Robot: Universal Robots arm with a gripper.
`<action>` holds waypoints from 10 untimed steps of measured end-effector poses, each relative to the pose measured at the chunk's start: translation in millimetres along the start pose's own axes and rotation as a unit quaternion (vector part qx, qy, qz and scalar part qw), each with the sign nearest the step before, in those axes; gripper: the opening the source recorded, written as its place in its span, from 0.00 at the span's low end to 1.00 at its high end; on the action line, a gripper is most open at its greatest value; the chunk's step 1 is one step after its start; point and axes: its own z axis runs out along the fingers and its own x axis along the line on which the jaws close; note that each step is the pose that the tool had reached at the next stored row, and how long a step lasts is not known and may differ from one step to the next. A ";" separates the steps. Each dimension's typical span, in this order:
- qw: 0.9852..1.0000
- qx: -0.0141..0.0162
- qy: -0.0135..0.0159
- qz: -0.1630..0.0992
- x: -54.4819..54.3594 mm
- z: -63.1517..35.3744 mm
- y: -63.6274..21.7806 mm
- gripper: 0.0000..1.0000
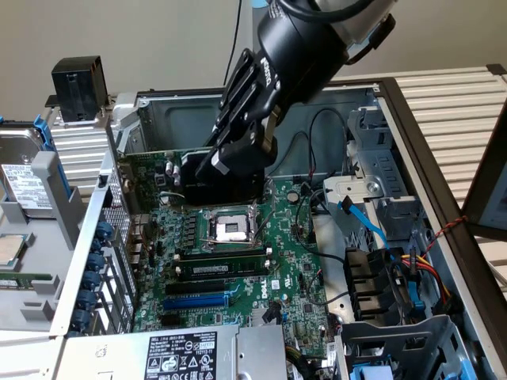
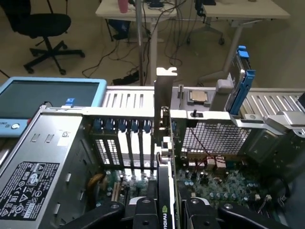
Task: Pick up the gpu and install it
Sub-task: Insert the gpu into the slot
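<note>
The gpu [image 1: 207,180] is a black boxy card on a thin green board. It hangs upright over the far end of the large green motherboard [image 1: 238,277], just beyond the CPU socket [image 1: 228,229]. My gripper [image 1: 238,162] reaches down from above and is shut on the card's top edge. In the wrist view the gpu [image 2: 165,167] runs edge-on between my two black fingers [image 2: 112,212]. Its metal bracket [image 2: 163,90] stands against the case's rear wall, beside the row of slot covers [image 2: 128,143].
Thin black RAM sticks [image 1: 218,265] lie just in front of the socket. A power supply [image 1: 190,356] sits at the near edge. A drive cage [image 1: 372,174] and bundled cables [image 1: 412,269] fill the exterior view's right. The rear panel [image 1: 95,237] stands at its left.
</note>
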 end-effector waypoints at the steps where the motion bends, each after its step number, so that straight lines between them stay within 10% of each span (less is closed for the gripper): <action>1: 1.000 0.000 0.001 -0.001 -1.5 1.2 -1.2 0.27; 10: 1.000 0.000 0.006 -0.006 -17.2 13.0 -12.6 0.27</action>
